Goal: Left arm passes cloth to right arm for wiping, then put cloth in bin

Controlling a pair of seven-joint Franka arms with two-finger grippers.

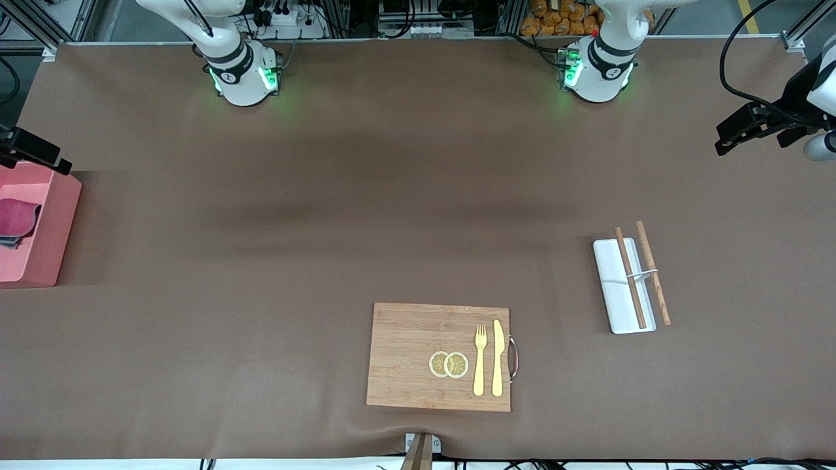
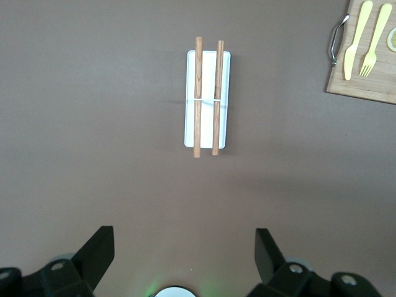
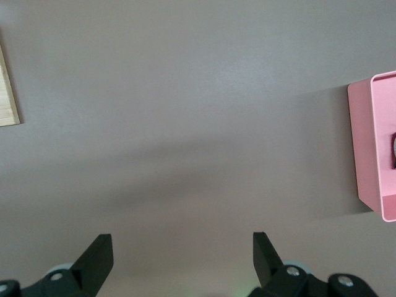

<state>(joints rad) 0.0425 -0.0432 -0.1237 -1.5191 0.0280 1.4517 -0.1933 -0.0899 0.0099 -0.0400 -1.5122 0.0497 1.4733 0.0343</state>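
Observation:
The dark pinkish-red cloth lies inside the pink bin at the right arm's end of the table. The bin's corner also shows in the right wrist view. My right gripper is open and empty, high over bare table beside the bin; part of its black hand shows at the front view's edge. My left gripper is open and empty, high over the left arm's end of the table; its hand shows at the front view's edge.
A white tray with two wooden chopsticks lies toward the left arm's end, also in the left wrist view. A wooden board near the front edge holds lemon slices, a yellow fork and knife.

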